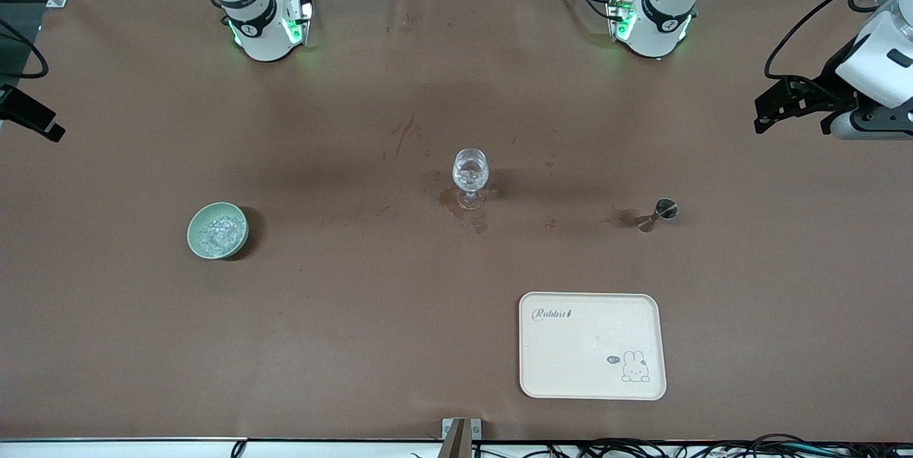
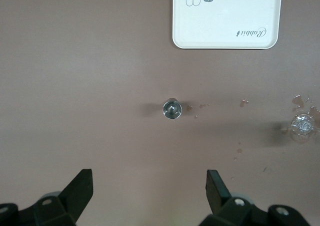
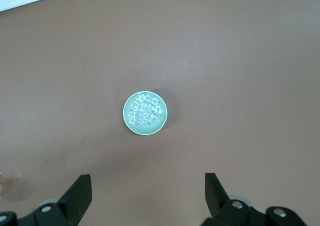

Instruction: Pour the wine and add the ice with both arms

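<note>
Black left claw (image 2: 149, 188) and right claw (image 3: 148, 191) both wide open, empty, above the table (image 1: 321, 344).

Two white arm bases are seen along one long edge of the tabletop (image 1: 356, 287). The right arm (image 1: 260, 23) and the left arm (image 1: 660, 16) are each ringed by a black joint band, lit green at the foot, and trailed by black cables; a red spot is seen on the left arm's collar. Black, wedge-shaped fingers (image 2: 80, 188) with silver screws are shown on the left gripper (image 2: 150, 191) and the right gripper (image 3: 147, 193).
</note>
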Available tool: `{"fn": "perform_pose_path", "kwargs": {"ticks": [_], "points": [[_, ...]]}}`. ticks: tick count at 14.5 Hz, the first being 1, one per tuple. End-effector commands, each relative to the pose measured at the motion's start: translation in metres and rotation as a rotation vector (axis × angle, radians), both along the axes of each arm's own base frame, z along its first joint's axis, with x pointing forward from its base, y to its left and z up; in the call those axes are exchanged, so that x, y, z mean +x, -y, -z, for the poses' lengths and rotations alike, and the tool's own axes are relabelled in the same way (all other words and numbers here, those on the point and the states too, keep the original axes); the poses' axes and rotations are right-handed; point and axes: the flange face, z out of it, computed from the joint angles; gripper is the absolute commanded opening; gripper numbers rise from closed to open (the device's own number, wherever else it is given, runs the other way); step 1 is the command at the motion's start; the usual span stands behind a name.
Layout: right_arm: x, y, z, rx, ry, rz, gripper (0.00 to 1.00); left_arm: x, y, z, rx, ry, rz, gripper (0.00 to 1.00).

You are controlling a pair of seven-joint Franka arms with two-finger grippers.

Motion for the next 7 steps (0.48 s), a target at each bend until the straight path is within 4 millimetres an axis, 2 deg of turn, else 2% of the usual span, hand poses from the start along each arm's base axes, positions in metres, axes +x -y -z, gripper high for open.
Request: {"fn": "perform_pose_path", "kwargs": {"ticks": [1, 4, 7], "points": [[-0.003, 0.001, 0.002, 0.018, 0.005, -0.014, 1.00, -0.002, 0.002, -0.005, 0.000, 0.001, -0.026, 1.00], [-0.003, -0.001, 0.002, 0.018, 0.006, -0.023, 1.00, 0.000, -0.008, -0.011, 0.014, 0.011, -0.026, 1.00], [-0.004, -0.004, 0.004, 0.019, -0.006, -0.027, 1.00, 0.003, -0.004, -0.004, 0.072, -0.009, -0.007, 1.00]]}}
